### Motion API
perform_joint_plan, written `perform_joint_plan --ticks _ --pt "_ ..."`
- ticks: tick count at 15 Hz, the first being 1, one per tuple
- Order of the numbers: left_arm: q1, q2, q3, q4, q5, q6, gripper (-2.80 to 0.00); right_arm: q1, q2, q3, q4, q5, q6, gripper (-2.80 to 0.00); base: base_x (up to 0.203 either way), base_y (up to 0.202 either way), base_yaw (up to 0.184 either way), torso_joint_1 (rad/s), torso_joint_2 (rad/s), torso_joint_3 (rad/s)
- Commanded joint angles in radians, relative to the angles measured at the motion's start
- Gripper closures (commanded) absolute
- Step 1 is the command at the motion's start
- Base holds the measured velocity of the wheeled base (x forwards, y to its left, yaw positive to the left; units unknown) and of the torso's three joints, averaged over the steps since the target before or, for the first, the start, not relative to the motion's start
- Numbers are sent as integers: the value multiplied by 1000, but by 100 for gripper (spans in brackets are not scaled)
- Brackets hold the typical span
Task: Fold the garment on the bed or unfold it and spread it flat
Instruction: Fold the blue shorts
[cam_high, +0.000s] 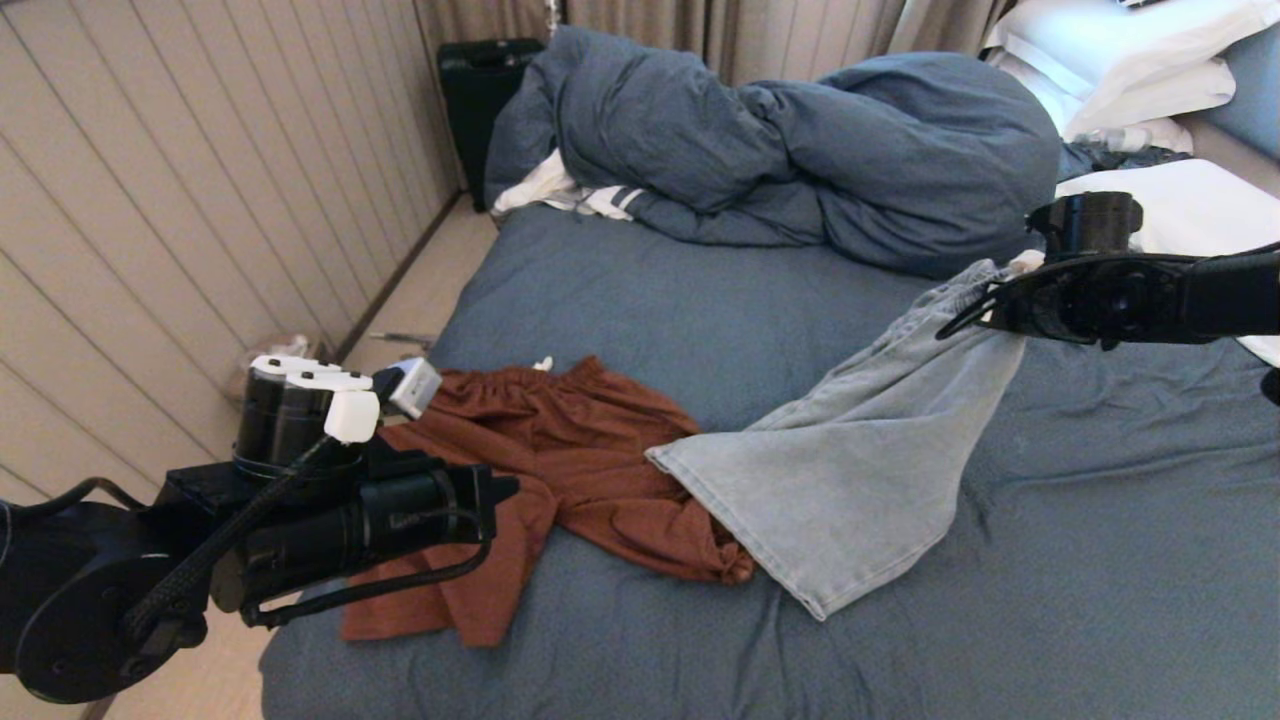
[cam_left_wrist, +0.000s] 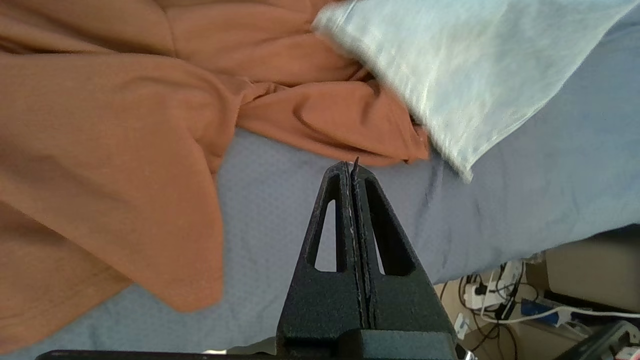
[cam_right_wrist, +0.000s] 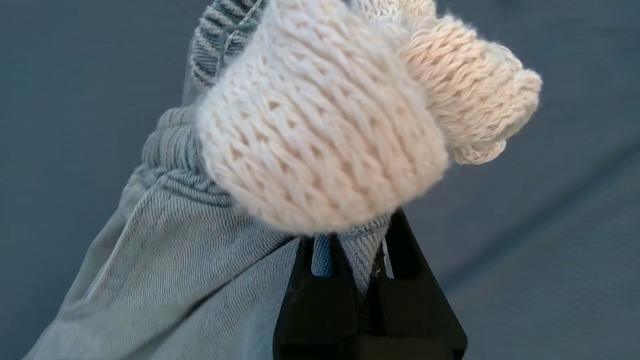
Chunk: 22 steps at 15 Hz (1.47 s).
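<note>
Two grippers show: the right gripper pinches the pale denim garment's waistband above the bed, while the left gripper, pressed together empty, hovers near the rust-brown garment.

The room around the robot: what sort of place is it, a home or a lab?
Most likely a bedroom, in a home or perhaps a hotel. A wide bed with a slate-blue sheet fills the view, with a bunched blue duvet and white pillows at its head, and curtains hang behind.
</note>
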Motion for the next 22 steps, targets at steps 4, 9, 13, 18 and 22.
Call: perform_joint_plan --ticks 4,9,13,18,22 --pt "-4 -8 2 -3 0 -3 0 -162 -47 43 -15 7 -31 0 0 0 0 0 0 0" --pt "-27 -8 10 -3 3 -3 0 -222 -94 158 -182 11 -127 0 0 0 0 0 0 0" --pt "-33 -5 11 -3 3 -4 0 -82 -147 257 -187 20 -129 0 0 0 0 0 0 0" --pt "-35 -2 18 -3 3 0 0 275 -177 401 -186 21 -123 0 0 0 0 0 0 0" --pt "-35 3 22 -3 0 2 0 464 -189 560 -188 11 -132 0 0 0 0 0 0 0"
